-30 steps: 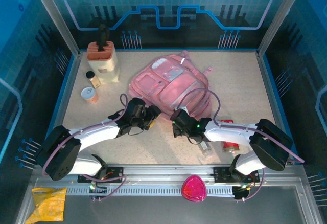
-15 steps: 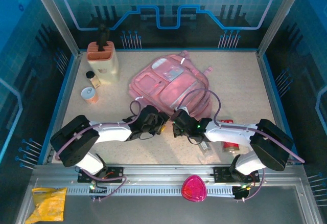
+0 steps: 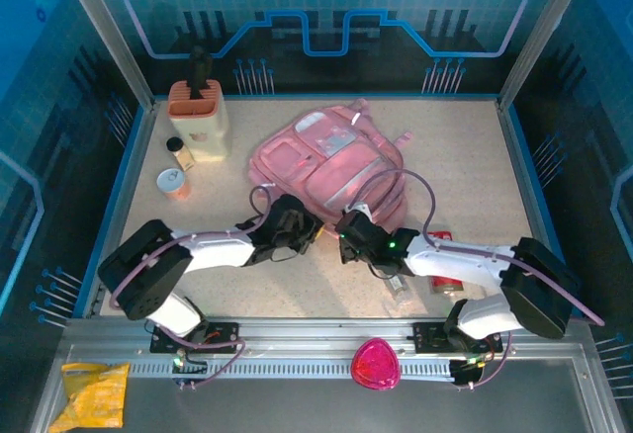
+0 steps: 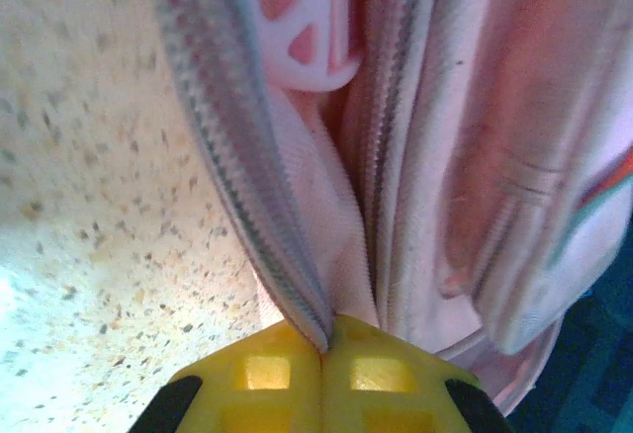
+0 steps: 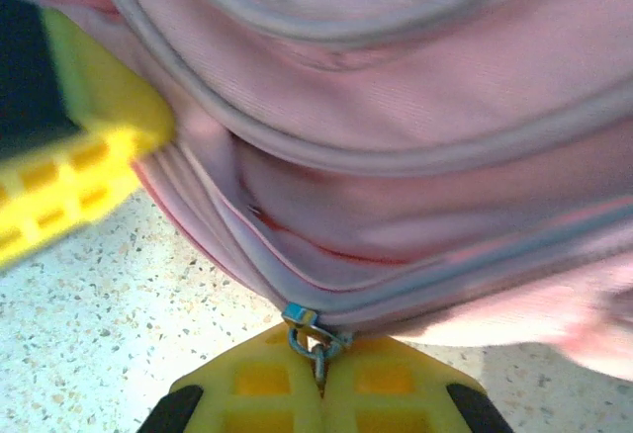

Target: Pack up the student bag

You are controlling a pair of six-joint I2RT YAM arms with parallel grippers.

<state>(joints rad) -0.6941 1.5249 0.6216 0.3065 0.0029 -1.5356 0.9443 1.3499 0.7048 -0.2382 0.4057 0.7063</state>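
- Left wrist: left gripper [image 4: 321, 352] pinched shut on the student bag [image 4: 475, 156], at its zip edge.
- Right wrist: right gripper [image 5: 318, 359] clamped on zip pull [image 5: 315, 338].
- Top external: left arm still at bag, frame centre; unzipping looks ready.

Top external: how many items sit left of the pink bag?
3, left of the student bag: tan holder far back, small dark-capped bottle just in front of it, round tin nearer still. The left arm may hide more.
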